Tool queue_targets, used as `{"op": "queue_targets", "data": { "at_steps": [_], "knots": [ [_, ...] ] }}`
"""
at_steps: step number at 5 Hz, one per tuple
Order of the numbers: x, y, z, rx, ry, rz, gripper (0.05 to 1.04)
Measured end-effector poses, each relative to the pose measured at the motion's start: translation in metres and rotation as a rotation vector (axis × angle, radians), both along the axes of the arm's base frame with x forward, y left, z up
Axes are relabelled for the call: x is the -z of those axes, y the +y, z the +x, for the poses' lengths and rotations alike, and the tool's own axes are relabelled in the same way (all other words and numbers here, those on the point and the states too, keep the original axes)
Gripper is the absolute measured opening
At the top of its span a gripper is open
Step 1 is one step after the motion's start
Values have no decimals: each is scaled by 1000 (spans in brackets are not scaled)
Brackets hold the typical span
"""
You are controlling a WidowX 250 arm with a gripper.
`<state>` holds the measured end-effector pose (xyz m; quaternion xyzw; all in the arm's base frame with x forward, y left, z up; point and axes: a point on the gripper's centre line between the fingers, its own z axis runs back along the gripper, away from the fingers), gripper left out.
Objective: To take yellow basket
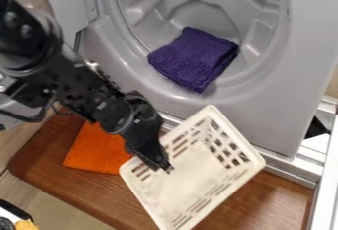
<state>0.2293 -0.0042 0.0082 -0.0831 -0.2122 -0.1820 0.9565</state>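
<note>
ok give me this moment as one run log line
gripper: over pale basket | hold: unclear | purple cloth: in drum | orange cloth: on wooden board

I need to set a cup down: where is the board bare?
Bare wood shows right of the basket, below the washer, and left of and below the orange cloth. It's crowded between cloth and basket, where the gripper hangs.

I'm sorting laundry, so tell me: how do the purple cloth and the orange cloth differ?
The purple cloth lies in the drum opening; the orange cloth lies on the wooden board. The purple cloth is fully visible, while the robot arm hides part of the orange cloth. Neither is in the basket.
</note>
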Motion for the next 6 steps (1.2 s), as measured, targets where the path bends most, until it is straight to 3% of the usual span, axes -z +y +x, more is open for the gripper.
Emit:
{"op": "queue_targets", "data": {
  "at_steps": [1, 3, 6],
  "knots": [
    [14, 30, -6, -95, 51, 13, 102],
    [40, 66, 0, -207, 101, 22, 102],
    [60, 48, -4, -203, 139, -18, 128]
  ]
}}
